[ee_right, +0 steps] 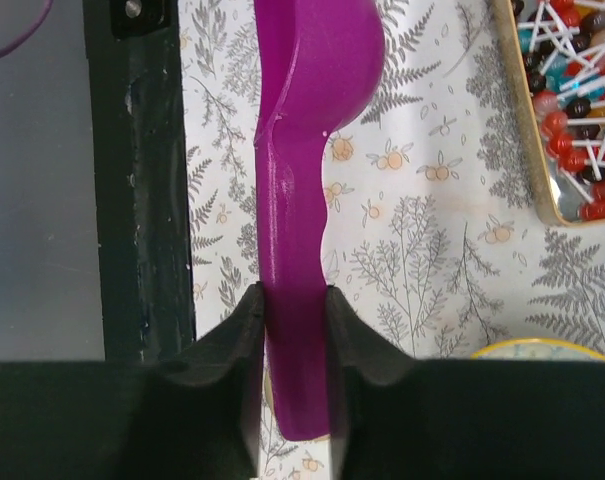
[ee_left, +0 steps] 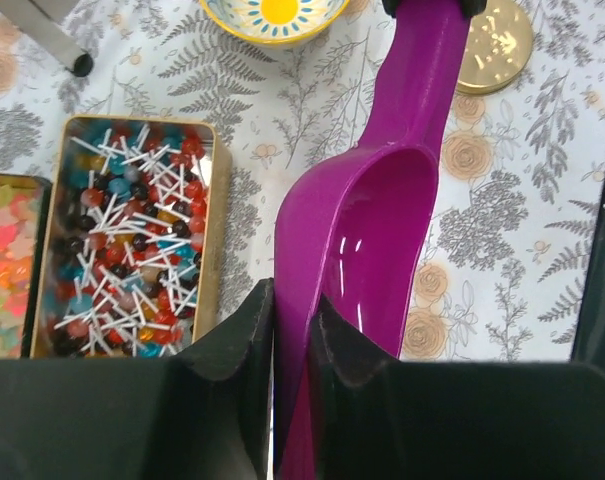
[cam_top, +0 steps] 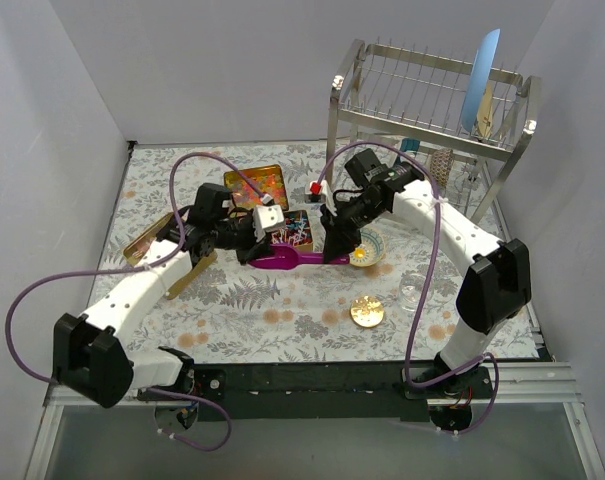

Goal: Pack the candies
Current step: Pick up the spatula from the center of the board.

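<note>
The candies (ee_left: 132,240) fill a gold tin (ee_left: 218,230) as red, blue and dark sweets on white sticks; paler orange-pink ones (ee_left: 7,260) lie in a second tin at the left edge. A purple scoop (ee_left: 367,240) lies between both arms, its bowl empty. My left gripper (ee_left: 294,300) is shut on the side wall of the scoop's bowl. My right gripper (ee_right: 295,295) is opening around the scoop's handle (ee_right: 294,350). From above, the scoop (cam_top: 282,258) spans from the left gripper (cam_top: 250,250) to the right gripper (cam_top: 334,252), just in front of the candy tin (cam_top: 294,230).
A yellow-rimmed bowl (cam_top: 368,248) sits right of the scoop, a round gold lid (cam_top: 367,312) nearer the front, a clear jar (cam_top: 418,290) beside it. The pastel tin (cam_top: 257,183) is behind; flat gold tin lids (cam_top: 147,240) lie left. A metal dish rack (cam_top: 432,100) stands back right.
</note>
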`<state>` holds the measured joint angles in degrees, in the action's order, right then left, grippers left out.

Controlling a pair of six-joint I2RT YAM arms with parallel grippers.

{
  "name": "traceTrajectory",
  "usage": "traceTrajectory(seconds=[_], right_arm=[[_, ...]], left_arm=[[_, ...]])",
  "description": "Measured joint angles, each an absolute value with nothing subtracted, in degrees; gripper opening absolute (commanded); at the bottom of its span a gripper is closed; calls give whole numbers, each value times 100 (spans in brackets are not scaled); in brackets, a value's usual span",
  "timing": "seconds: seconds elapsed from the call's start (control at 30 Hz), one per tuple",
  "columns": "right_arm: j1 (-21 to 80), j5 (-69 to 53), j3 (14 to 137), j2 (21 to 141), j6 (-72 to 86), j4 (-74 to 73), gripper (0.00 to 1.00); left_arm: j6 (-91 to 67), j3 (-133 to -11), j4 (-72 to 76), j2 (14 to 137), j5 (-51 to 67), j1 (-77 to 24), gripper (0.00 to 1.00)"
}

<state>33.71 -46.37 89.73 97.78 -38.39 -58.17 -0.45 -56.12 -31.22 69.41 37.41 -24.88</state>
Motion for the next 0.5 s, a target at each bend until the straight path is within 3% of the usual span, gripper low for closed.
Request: traceTrajectory(seconds=[0.2, 0.5], right_arm=[[3282, -4294, 8952, 9588, -4093, -5741, 49], [3446, -3763, 7813, 7747, -4884, -4272, 54]], left_arm=[[-248, -6772, -4233, 8429, 4397, -2473, 0], [-1041, -6925, -4923, 9255, 4963, -2464, 0]])
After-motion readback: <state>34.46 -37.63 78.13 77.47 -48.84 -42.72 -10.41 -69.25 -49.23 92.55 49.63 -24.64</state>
